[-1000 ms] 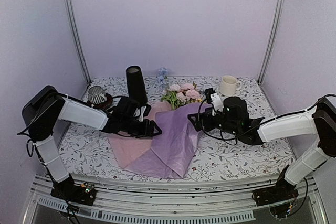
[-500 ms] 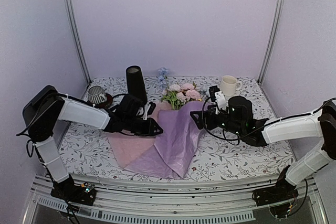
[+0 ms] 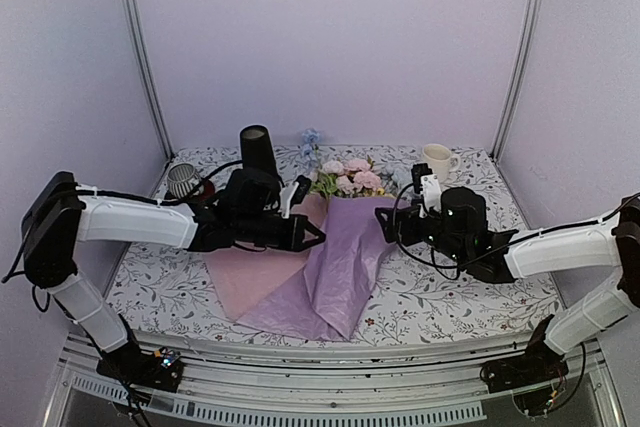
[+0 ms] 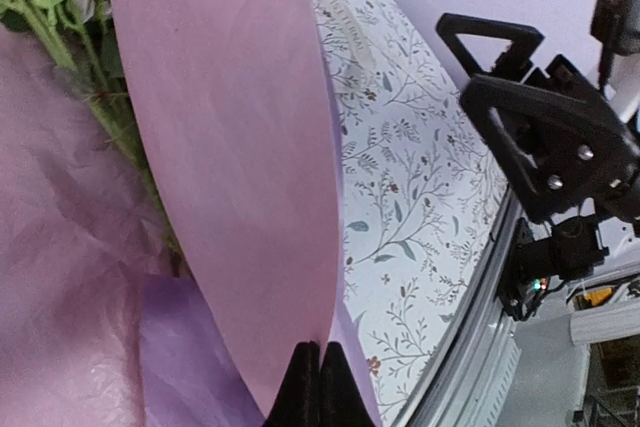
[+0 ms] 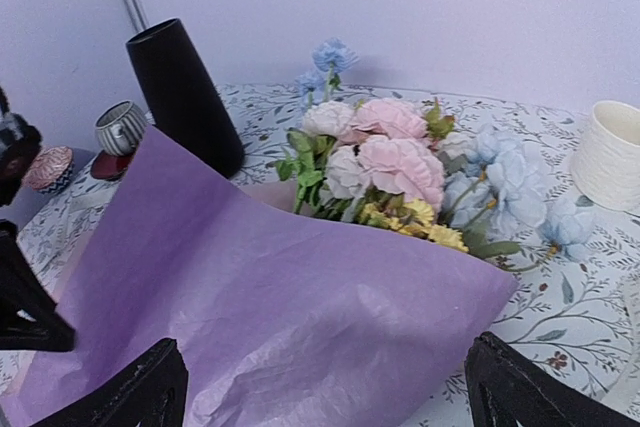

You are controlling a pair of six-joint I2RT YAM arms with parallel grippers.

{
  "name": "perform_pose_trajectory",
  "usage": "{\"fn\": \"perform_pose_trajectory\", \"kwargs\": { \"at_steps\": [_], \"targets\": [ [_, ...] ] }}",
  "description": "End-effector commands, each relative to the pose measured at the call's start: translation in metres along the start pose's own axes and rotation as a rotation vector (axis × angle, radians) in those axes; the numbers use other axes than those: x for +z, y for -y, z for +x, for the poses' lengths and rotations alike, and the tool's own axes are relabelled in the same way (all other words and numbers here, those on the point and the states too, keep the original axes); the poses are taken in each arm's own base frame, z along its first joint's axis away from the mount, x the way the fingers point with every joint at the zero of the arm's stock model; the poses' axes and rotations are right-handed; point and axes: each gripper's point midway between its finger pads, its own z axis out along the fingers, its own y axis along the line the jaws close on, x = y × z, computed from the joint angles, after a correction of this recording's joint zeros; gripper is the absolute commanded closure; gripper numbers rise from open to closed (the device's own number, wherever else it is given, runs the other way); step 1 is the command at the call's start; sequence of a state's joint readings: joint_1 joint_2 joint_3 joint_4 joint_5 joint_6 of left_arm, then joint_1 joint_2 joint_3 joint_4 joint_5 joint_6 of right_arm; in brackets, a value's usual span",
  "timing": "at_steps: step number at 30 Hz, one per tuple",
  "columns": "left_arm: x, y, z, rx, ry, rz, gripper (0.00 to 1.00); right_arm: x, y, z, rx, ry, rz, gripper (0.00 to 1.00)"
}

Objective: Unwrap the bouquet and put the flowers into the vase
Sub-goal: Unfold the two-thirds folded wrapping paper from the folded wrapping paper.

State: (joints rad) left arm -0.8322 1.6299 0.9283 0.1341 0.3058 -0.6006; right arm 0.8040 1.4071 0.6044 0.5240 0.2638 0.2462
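At mid-table: bouquet (image 3: 330, 247), laid flat, blooms (image 3: 350, 177) toward vase (image 3: 258, 157), paper part-opened. Clamped on pink sheet (image 4: 240, 147) edge: left tool (image 4: 318, 379). Spread wide, empty, beside lilac sheet (image 3: 345, 272): right tool (image 3: 386, 219). Judged best peeled low, outward, slowly, with stems steadied.

The wrapping paper (image 3: 330, 267) is lilac and pink; the flowers (image 5: 400, 162) are pink, white, pale blue and yellow. The vase (image 3: 259, 157) is black, the mug (image 3: 435, 162) cream, the table (image 3: 450, 297) white with grey sprigs.

White mug (image 3: 437, 161), striped cup (image 3: 183, 180), floral-print table (image 3: 455, 299)
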Motion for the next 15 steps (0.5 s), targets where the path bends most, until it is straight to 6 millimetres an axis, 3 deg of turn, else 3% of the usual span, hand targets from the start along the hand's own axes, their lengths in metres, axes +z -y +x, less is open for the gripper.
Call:
{"fn": "perform_pose_trajectory", "kwargs": {
  "at_steps": [1, 11, 15],
  "targets": [
    [-0.003, 0.044, -0.015, 0.105, 0.034, 0.061, 1.0, -0.011, 0.039, -0.013, 0.043, 0.077, 0.191, 0.01],
    [0.016, 0.128, -0.029, 0.238, 0.038, 0.202, 1.0, -0.043, 0.118, -0.019, 0.157, 0.138, 0.495, 0.01],
    [0.03, 0.15, -0.02, 0.291, 0.013, 0.278, 1.0, -0.063, 0.149, -0.023, 0.216, 0.162, 0.6, 0.01]
  ]
}}
